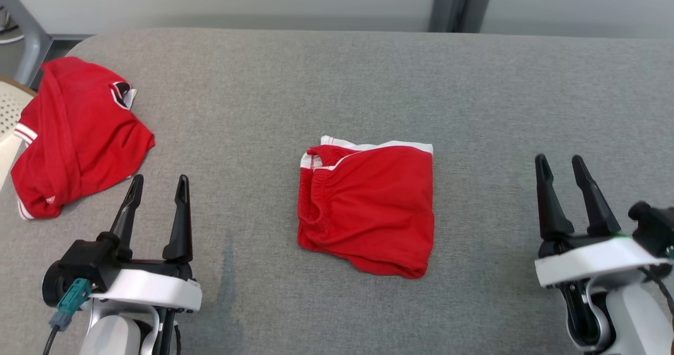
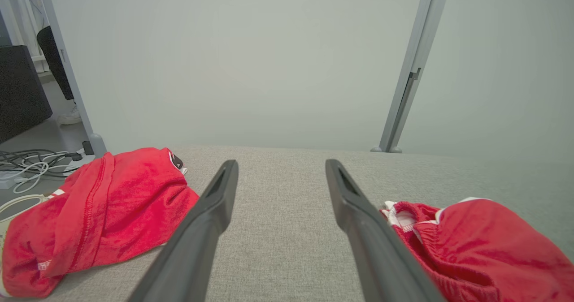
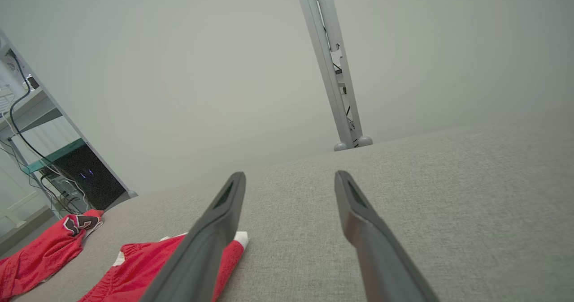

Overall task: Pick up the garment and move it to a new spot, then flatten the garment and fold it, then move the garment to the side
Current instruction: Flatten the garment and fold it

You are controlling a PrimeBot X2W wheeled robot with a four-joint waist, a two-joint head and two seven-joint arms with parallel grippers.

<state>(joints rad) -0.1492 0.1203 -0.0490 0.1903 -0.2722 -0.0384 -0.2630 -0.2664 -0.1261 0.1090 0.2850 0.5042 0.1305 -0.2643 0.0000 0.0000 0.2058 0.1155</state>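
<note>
A pair of red shorts (image 1: 368, 207) with white trim lies folded into a rough square at the middle of the grey padded table (image 1: 368, 81); it also lies at the lower right in the left wrist view (image 2: 484, 243) and at the lower left in the right wrist view (image 3: 148, 266). My left gripper (image 1: 159, 183) hovers open at the lower left, well left of the shorts, with nothing between its fingers (image 2: 215, 203). My right gripper (image 1: 559, 163) stands open at the lower right, apart from the shorts, its fingers (image 3: 358, 212) over bare table.
A second red garment (image 1: 73, 134) with white trim and a dark patch lies crumpled at the table's left edge, just beyond my left gripper. A pale perforated chair (image 1: 10, 112) sits off that edge. A grey post (image 1: 461, 2) rises behind the table.
</note>
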